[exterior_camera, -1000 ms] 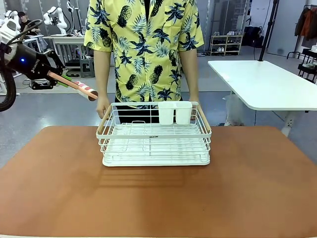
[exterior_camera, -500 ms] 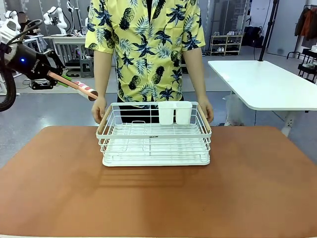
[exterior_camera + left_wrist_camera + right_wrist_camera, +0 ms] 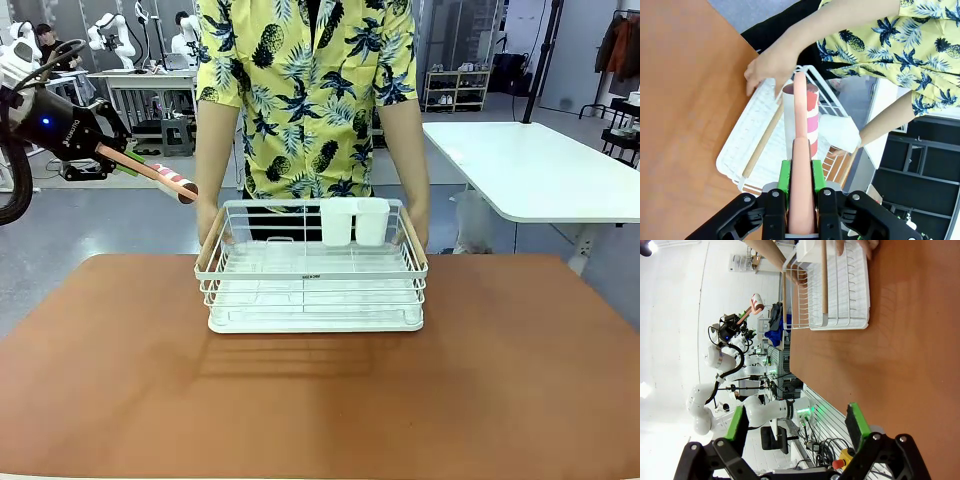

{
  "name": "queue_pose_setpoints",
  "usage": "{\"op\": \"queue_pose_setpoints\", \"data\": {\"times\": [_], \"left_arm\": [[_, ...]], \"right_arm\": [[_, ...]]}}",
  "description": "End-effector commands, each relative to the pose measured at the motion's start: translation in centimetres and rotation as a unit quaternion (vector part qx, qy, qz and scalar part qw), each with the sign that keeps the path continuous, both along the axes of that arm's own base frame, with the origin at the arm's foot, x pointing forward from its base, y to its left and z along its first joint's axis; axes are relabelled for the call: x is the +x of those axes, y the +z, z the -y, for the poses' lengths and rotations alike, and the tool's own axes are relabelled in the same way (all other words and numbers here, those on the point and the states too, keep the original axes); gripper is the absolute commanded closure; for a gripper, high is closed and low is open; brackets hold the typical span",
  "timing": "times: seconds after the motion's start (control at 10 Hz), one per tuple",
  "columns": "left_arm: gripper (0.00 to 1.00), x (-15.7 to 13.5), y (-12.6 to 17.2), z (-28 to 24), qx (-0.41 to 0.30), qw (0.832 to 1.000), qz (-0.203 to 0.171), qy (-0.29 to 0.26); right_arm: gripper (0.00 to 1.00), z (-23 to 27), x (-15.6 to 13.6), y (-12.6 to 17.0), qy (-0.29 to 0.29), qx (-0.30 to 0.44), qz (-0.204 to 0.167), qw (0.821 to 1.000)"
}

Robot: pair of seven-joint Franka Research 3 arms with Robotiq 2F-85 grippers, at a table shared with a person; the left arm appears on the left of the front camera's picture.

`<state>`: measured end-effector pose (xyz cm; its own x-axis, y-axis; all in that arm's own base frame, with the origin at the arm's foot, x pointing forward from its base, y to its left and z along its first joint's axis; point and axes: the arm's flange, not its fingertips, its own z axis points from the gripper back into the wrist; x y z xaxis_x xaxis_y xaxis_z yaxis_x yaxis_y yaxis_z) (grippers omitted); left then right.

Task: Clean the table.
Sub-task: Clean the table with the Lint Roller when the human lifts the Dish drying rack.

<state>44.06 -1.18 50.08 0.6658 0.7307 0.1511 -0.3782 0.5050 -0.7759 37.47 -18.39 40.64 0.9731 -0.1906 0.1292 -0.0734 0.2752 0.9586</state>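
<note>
L gripper (image 3: pixel 801 172): clamped on roller (image 3: pixel 800 115) handle; light, stiff, we reckon.
R gripper (image 3: pixel 796 422): jaws wide, empty.
Table (image 3: pixel 320 400): below L gripper; hard, matte, prob. heavy; we'd roll over it, not grip.
Rack (image 3: pixel 312 272): in person's hands (image 3: pixel 767 67).

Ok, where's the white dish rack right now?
Front view: the white wire dish rack is centred toward the far edge of the table, with the person's hands at its two ends.
</note>
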Motion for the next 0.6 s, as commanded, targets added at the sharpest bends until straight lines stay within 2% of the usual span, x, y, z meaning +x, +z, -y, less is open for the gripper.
{"op": "queue_pose_setpoints", "data": {"times": [0.0, 0.5], "left_arm": [[0.88, -0.02, 0.07, 0.00, 0.000, 1.000, 0.001, 0.000], [0.88, -0.02, 0.07, 0.00, 0.000, 1.000, 0.001, 0.000]], "right_arm": [[0.00, -0.02, -0.05, 0.24, 0.001, 0.003, 0.004, 1.000], [0.00, -0.02, -0.05, 0.24, 0.001, 0.003, 0.004, 1.000]]}}
